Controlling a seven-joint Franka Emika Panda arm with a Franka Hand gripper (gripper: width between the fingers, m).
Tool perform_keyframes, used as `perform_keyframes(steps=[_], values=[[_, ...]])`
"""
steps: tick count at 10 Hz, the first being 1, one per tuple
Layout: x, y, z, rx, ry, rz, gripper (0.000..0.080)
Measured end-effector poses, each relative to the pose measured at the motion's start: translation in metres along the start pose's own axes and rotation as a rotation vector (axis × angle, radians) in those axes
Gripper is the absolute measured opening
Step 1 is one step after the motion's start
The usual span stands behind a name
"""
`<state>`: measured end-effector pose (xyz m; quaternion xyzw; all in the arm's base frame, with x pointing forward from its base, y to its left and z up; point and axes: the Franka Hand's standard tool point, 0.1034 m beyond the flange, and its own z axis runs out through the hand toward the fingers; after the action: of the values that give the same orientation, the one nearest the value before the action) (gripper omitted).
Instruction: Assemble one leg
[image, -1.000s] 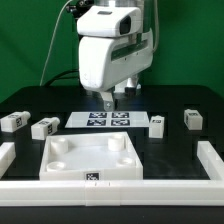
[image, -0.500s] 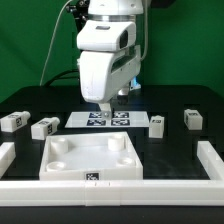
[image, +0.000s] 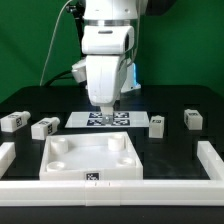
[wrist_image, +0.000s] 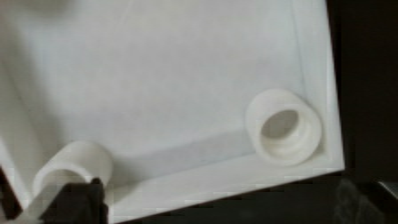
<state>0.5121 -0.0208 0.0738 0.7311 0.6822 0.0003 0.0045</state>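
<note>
While none of the four legs was held, all lay loose on the black tabletop (image: 170, 142). The first leg (image: 13, 122) sat farthest toward the exterior view's left, with the second leg (image: 44, 127) just beside it. The third leg (image: 158, 123) lay near the end of the marker board (image: 128, 120) on the exterior view's right, and the fourth leg (image: 192, 118) lay farther out on that side. All four were well apart from the jaws. Between the two pairs, nearer the camera than the marker board, lay the large white square panel (image: 95, 160) with a round socket (image: 60, 148) in a corner. A low white rail (image: 130, 188) ran along the front of the scene. The white arm (image: 108, 55) stood upright over the middle, and the jaws hung from its lower end above the marker board, just behind the panel's far edge. They carried nothing and appeared to touch nothing. In the exterior view they showed only as a short stub, so the gap between them could not be read. The wrist view looked down on the panel's flat face and a socket near its rim, with the dark tabletop beyond the edge. Two dark fingers (wrist_image: 63, 195) showed there, one partly covering another socket, so I can tell that the jaws stood wide apart.
</note>
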Motion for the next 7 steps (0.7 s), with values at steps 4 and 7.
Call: perform_keyframes(steps=[4,7], values=[[-0.0107,-0.0067,0.011,-0.032,-0.005,-0.089,0.065],[-0.0118,-0.0074,0.0127,-0.029,-0.005,-0.094,0.065]])
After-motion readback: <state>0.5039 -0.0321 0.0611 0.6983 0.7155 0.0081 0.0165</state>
